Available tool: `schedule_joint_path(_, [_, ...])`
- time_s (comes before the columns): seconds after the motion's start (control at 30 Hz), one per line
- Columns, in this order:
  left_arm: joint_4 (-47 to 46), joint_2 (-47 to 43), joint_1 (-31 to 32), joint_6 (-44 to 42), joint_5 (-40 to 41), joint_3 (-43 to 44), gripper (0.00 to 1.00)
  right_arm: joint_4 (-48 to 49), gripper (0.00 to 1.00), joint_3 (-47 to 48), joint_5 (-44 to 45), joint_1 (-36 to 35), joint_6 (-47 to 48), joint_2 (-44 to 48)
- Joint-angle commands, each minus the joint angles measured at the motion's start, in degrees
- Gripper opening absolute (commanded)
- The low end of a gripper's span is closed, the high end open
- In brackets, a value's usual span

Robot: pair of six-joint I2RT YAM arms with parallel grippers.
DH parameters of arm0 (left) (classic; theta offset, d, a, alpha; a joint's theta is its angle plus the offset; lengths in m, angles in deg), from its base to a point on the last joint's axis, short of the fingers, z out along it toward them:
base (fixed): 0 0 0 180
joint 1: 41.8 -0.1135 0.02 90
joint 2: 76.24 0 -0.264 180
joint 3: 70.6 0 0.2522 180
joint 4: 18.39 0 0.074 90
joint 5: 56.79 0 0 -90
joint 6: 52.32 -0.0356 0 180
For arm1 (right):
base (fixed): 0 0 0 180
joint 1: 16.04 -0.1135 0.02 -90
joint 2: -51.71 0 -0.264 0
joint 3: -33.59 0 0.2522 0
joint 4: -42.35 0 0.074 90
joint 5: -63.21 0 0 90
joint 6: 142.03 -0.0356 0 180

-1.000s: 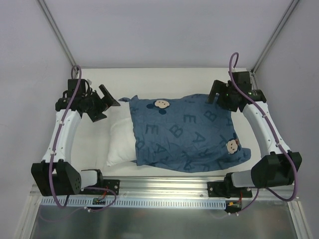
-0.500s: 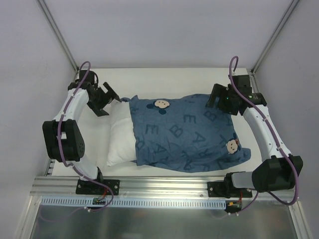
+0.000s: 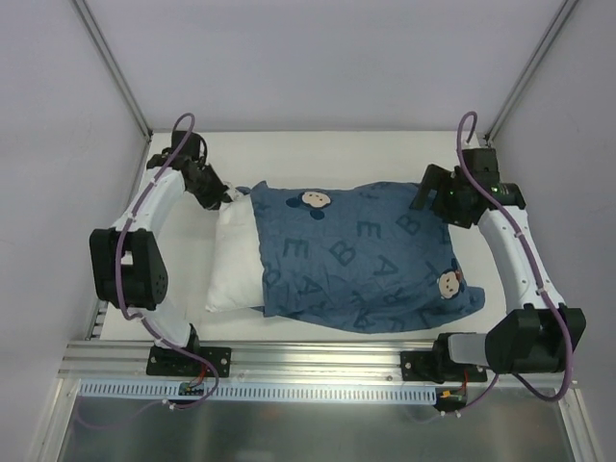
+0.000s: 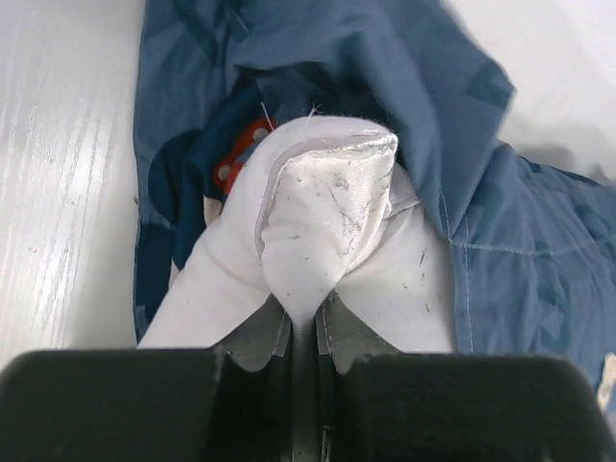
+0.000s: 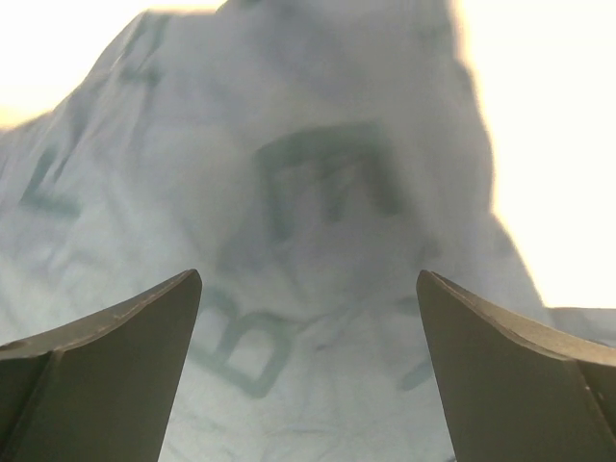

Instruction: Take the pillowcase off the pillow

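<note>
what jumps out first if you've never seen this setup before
A big soft blue pillowcase printed with darker letters and cartoon mouse faces fills the middle of the table, with a plump white pillow sticking out of its left end. The left fingers are shut on the pillow's far-left corner, while the right fingers hang open over the pillowcase's far-right corner.

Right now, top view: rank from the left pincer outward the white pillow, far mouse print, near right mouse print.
1. Plump white fabric pillow: far left corner held in left pincer.
2. Far mouse print, on blue lettered fabric pillowcase's far edge.
3. Near mouse print, at its near right corner.
</note>
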Motion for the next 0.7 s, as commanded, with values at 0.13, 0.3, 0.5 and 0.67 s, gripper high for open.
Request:
schedule_joint_path(0.13, [-3.7, -23.1, 0.3, -7.4, -5.5, -3.7, 0.0, 0.1, 1.0, 6.8, -6.5, 12.2, -5.7, -2.8])
schedule_joint_path(0.3, [-4.5, -29.2, 0.3, -10.7, -9.5, -7.1, 0.0, 3.7, 0.96, 10.7, -11.4, 14.5, -10.5, -11.3])
schedule_joint_path(0.5, [-5.2, -30.6, 0.3, -10.6, -11.4, -8.5, 0.0, 6.7, 0.96, 17.2, -20.9, 13.9, -15.8, -27.3])
schedule_joint_path(0.67, [-5.3, -30.7, 0.3, -10.8, -11.1, -8.4, 0.0, 6.7, 0.48, 18.9, -21.9, 10.7, -14.3, -30.2])
